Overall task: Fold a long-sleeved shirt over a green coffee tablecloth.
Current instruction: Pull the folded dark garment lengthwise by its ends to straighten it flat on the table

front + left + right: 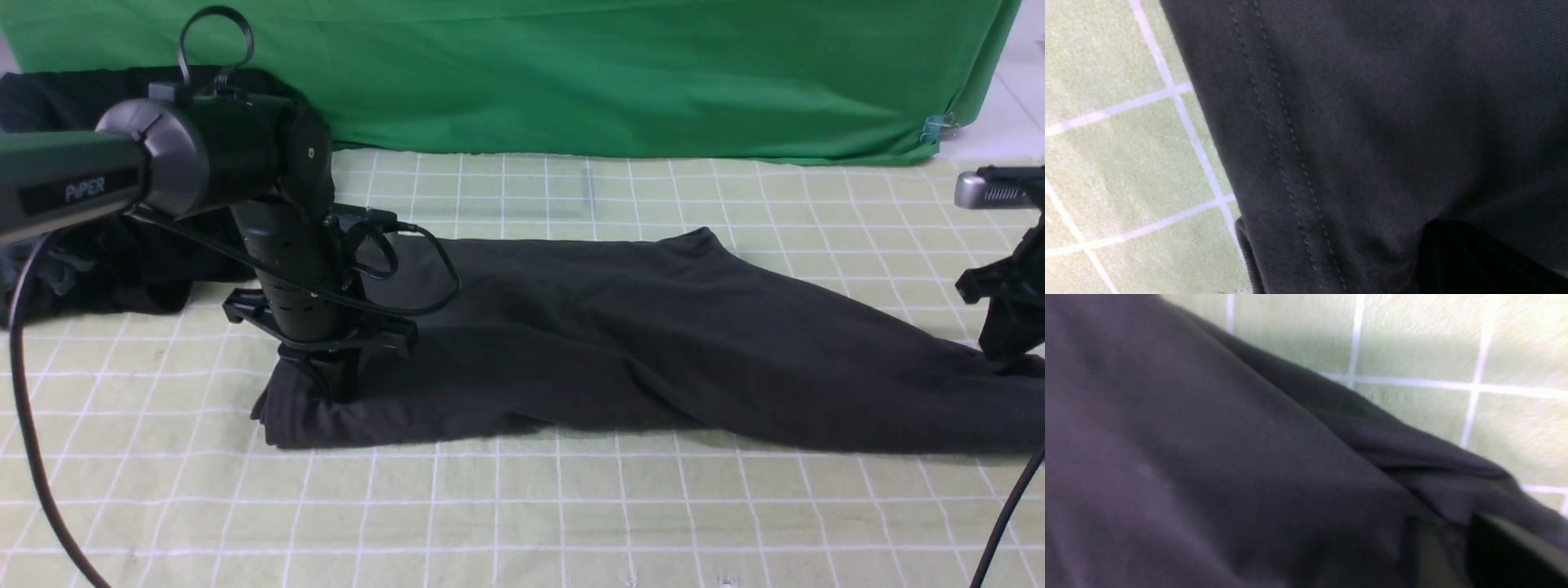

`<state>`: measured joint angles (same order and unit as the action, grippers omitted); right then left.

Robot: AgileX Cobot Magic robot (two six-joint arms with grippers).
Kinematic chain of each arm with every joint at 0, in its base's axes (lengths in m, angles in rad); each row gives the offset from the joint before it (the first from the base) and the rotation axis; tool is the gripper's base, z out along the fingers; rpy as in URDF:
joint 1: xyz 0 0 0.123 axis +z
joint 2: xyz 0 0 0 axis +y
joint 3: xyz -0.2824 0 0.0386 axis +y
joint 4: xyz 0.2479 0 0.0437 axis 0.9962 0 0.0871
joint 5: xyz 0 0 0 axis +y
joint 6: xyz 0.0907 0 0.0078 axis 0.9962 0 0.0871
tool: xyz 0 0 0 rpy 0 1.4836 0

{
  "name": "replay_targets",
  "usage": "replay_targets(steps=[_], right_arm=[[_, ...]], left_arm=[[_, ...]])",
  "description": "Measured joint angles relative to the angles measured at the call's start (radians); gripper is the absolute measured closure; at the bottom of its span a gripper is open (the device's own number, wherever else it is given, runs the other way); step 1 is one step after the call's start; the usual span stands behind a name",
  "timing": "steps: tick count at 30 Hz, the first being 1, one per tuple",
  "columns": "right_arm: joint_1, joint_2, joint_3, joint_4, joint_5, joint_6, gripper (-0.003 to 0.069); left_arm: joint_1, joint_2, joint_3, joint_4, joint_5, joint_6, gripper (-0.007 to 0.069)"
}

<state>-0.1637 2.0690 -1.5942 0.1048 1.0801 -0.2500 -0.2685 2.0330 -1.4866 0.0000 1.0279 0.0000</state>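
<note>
Charcoal shirt, ends under L gripper & R gripper

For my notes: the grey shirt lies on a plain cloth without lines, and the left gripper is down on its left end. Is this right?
Not the cloth: the front view shows the long-sleeved shirt lying on the green coffee tablecloth, pale with a white grid. The left gripper is down on its left end.
</note>
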Motion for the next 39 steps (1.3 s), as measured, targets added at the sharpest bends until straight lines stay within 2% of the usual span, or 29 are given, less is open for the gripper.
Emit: replay_targets(steps=[2, 5, 7, 9, 11, 14, 31, 34, 36, 39], right_arm=[[0.0, 0.023, 0.0, 0.002, 0.004, 0.0, 0.0372], [0.0, 0.051, 0.0, 0.009, 0.002, -0.001, 0.0341], [0.0, 0.055, 0.0, 0.011, 0.002, -0.001, 0.0354], [0.0, 0.061, 0.0, 0.012, 0.002, -0.004, 0.0431], [0.0, 0.061, 0.0, 0.014, 0.002, -0.009, 0.0545], [0.0, 0.05, 0.0, 0.015, 0.002, -0.014, 0.063], [0.0, -0.012, -0.016, -0.068, -0.085, 0.019, 0.0649], [0.0, -0.004, -0.016, -0.076, -0.1, 0.021, 0.0614], [0.0, 0.0, -0.016, -0.105, -0.121, 0.046, 0.0534], [0.0, -0.011, -0.019, -0.148, -0.124, 0.096, 0.0364]], left_arm=[[0.0, 0.0, 0.0, 0.0, 0.0, 0.0, 0.0629], [0.0, 0.0, 0.0, 0.0, -0.001, 0.0, 0.0629], [0.0, 0.0, 0.0, 0.0, -0.001, 0.0, 0.0629], [0.0, 0.0, 0.0, -0.006, -0.001, 0.0, 0.0629], [0.0, 0.0, 0.0, 0.0, -0.001, 0.0, 0.0629], [0.0, 0.0, 0.002, 0.0, -0.002, 0.0, 0.0629], [0.001, 0.0, 0.002, -0.006, -0.002, 0.0, 0.0629], [0.001, 0.0, 0.002, -0.007, -0.003, 0.0, 0.0629], [0.001, -0.001, 0.002, -0.007, -0.003, 0.0, 0.0629], [0.001, -0.01, 0.004, -0.006, -0.005, 0.0, 0.0629]])
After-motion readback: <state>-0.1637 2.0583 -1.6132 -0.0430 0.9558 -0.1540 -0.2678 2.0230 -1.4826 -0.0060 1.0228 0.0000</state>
